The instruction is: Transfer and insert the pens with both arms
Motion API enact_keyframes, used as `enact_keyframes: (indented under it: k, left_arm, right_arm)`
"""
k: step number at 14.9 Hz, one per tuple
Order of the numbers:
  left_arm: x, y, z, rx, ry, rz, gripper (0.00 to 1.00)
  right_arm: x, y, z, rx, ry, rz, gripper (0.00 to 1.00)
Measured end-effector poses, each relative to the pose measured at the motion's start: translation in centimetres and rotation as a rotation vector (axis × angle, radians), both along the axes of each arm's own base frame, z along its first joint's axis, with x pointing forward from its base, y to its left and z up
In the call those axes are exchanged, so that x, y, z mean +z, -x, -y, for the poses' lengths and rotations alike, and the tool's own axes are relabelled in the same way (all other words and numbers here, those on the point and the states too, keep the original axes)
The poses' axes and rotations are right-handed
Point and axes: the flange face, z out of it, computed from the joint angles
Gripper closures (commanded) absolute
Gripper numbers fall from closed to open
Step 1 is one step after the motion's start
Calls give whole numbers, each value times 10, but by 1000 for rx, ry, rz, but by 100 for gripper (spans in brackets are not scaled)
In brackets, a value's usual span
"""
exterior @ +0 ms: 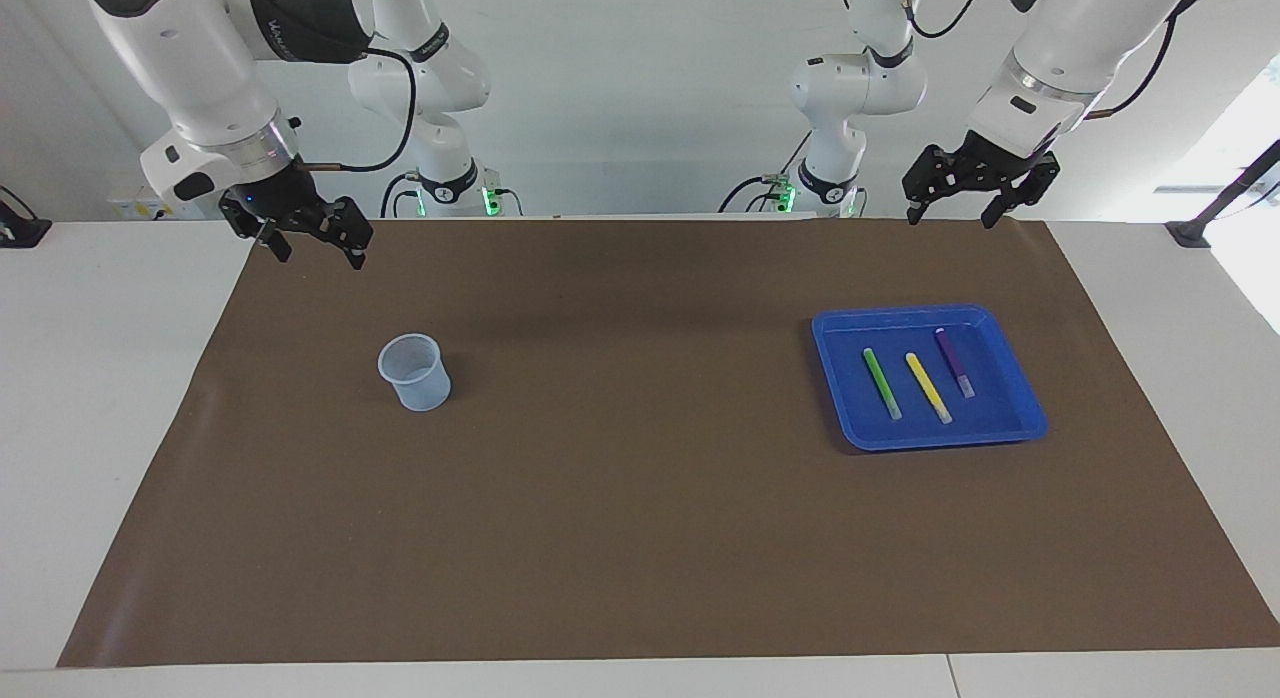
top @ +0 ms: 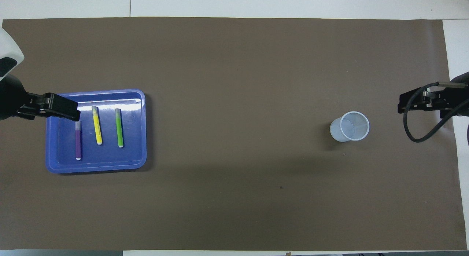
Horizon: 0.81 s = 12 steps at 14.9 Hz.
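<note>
Three pens lie side by side in a blue tray [exterior: 900,312] [top: 136,153] toward the left arm's end of the table: green [exterior: 881,383] [top: 118,127], yellow [exterior: 928,387] [top: 97,125] and purple [exterior: 954,361] [top: 78,144]. A translucent cup [exterior: 413,372] [top: 350,126] stands upright toward the right arm's end. My left gripper [exterior: 952,219] [top: 69,112] hangs open and empty, high over the tray's edge; from overhead it covers one end of the purple pen. Raised over the brown mat's edge, my right gripper [exterior: 320,257] [top: 405,106] is open and empty too, apart from the cup.
A brown mat [exterior: 640,538] covers most of the white table [exterior: 100,398]. Two smaller white arms with green lights [exterior: 445,168] [exterior: 835,168] stand at the robots' edge. A black clamp [exterior: 1195,230] sits at the table corner by the left arm.
</note>
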Motion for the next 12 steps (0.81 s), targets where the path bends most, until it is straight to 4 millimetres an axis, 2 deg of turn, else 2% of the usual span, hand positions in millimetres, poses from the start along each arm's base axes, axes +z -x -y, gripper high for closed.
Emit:
enact_keyframes:
  k: [4, 6, 9, 12]
  left_arm:
    - [-22, 2, -9, -5, 2, 30, 0]
    - [-42, -2, -36, -17, 1, 19, 0]
    - [-92, -10, -92, 11, 3, 6, 0]
    - [-142, -10, -119, 6, 6, -1, 0]
  right_arm:
    - [0, 0, -2, 3, 0, 0, 0]
    - [0, 0, -1, 2, 0, 0, 0]
    - [0, 0, -1, 2, 1, 0, 0]
    - [0, 0, -1, 2, 2, 1, 0]
